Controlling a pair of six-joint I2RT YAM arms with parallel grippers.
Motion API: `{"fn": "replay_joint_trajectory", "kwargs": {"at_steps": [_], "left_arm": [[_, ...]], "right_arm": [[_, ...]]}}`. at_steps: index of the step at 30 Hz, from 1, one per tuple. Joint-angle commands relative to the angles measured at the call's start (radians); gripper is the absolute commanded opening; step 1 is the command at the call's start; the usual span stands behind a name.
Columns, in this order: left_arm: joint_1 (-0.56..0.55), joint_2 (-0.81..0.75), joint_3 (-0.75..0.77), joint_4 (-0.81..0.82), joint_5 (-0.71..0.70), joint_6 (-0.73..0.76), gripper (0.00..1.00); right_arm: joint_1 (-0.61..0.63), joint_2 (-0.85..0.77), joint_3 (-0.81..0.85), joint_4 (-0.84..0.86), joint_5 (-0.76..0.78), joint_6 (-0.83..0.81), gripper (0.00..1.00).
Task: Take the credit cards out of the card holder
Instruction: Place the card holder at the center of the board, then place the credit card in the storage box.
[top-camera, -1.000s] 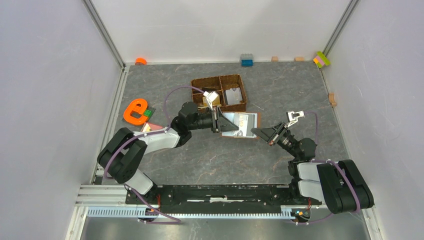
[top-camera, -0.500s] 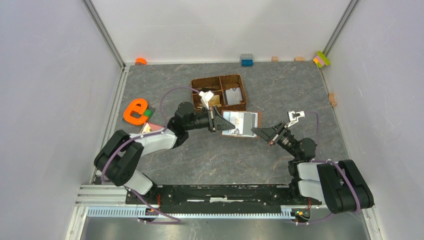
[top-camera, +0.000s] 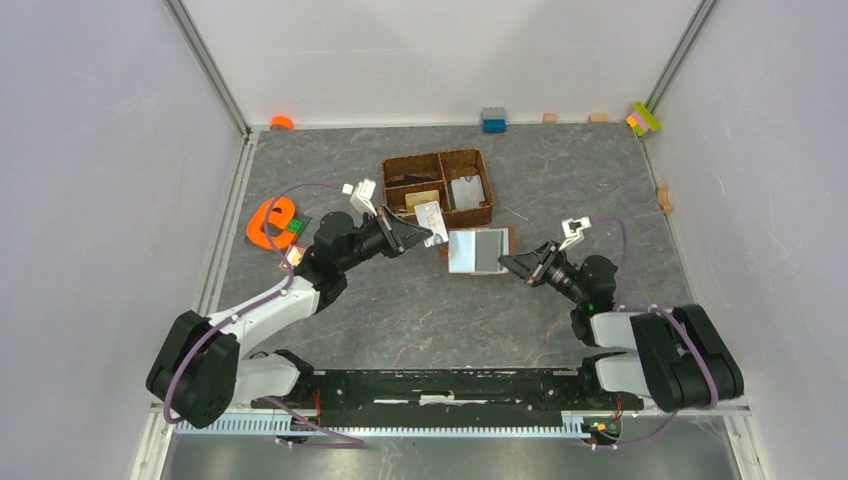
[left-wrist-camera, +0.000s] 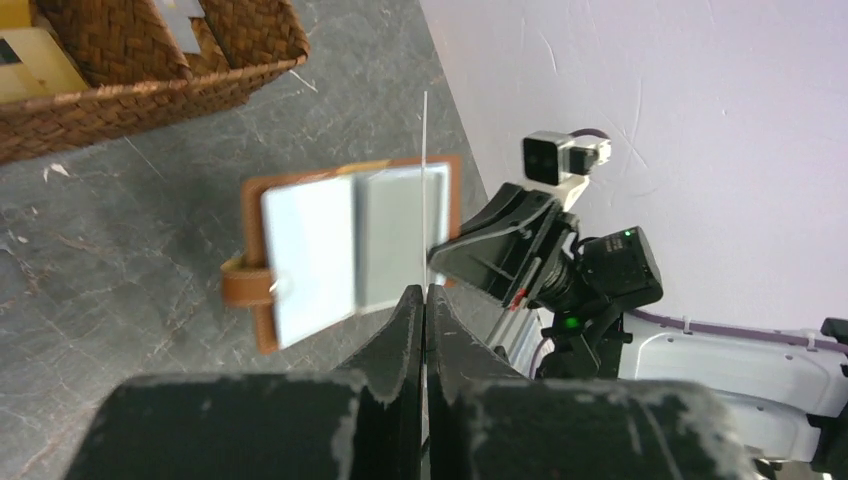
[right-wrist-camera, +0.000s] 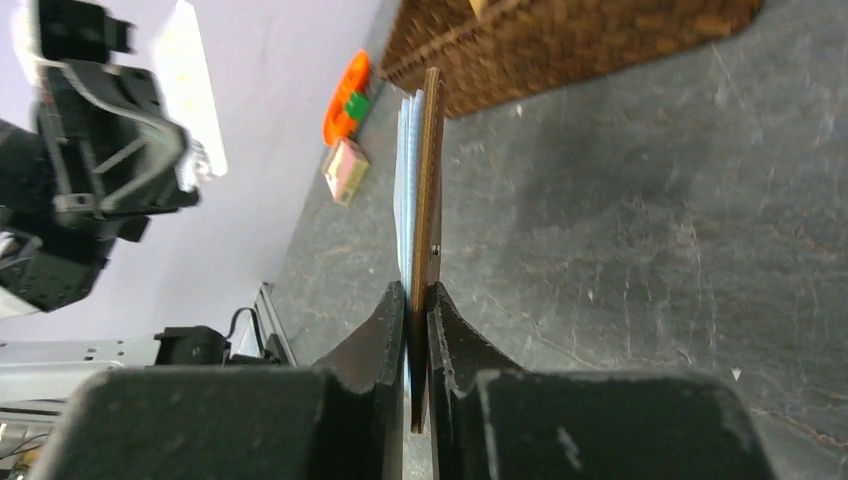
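Top external: left hand (top-camera: 424, 236) pinches a credit card (top-camera: 433, 215), right hand (top-camera: 506, 262) pinches the card holder (top-camera: 478, 250).

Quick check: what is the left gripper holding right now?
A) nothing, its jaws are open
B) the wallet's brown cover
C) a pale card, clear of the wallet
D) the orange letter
C: the left gripper is shut on a thin pale card, apart from the open card holder, which the right gripper pinches by its brown edge.
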Motion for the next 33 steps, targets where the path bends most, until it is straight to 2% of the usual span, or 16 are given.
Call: {"fn": "replay_joint_trajectory", "kwargs": {"at_steps": [1, 5, 6, 7, 9, 10, 12, 16, 20, 24, 33], "left_arm": [[-0.002, -0.003, 0.002, 0.005, -0.044, 0.067, 0.02], [-0.002, 0.047, 0.018, 0.030, 0.003, 0.052, 0.02], [-0.002, 0.053, 0.022, 0.032, 0.011, 0.051, 0.02], [-0.002, 0.061, 0.024, 0.032, 0.014, 0.050, 0.02], [-0.002, 0.074, 0.032, 0.033, 0.026, 0.048, 0.02], [-0.002, 0.079, 0.036, 0.033, 0.029, 0.045, 0.02], [-0.003, 0.092, 0.039, 0.039, 0.041, 0.038, 0.02], [-0.004, 0.121, 0.042, 0.083, 0.081, 0.017, 0.02], [-0.022, 0.174, 0.062, 0.155, 0.157, -0.014, 0.02], [-0.049, 0.169, 0.060, 0.172, 0.145, 0.004, 0.02], [-0.133, 0.203, 0.120, 0.172, 0.200, 0.052, 0.02]], "right_arm": [[0.058, 0.115, 0.078, -0.029, 0.014, -0.074, 0.01], [0.117, 0.239, 0.147, -0.086, 0.001, -0.102, 0.05], [0.123, 0.258, 0.161, -0.090, -0.005, -0.103, 0.09], [0.130, 0.275, 0.169, -0.091, -0.013, -0.103, 0.15], [0.132, 0.278, 0.177, -0.115, -0.009, -0.114, 0.35], [0.132, 0.264, 0.180, -0.141, 0.002, -0.129, 0.42], [0.132, 0.224, 0.191, -0.223, 0.033, -0.178, 0.49], [0.132, 0.100, 0.201, -0.356, 0.090, -0.270, 0.54], [0.132, -0.020, 0.166, -0.317, 0.093, -0.286, 0.59], [0.132, -0.066, 0.131, -0.185, 0.028, -0.239, 0.62], [0.159, 0.002, 0.093, 0.191, -0.091, -0.060, 0.60]]}}
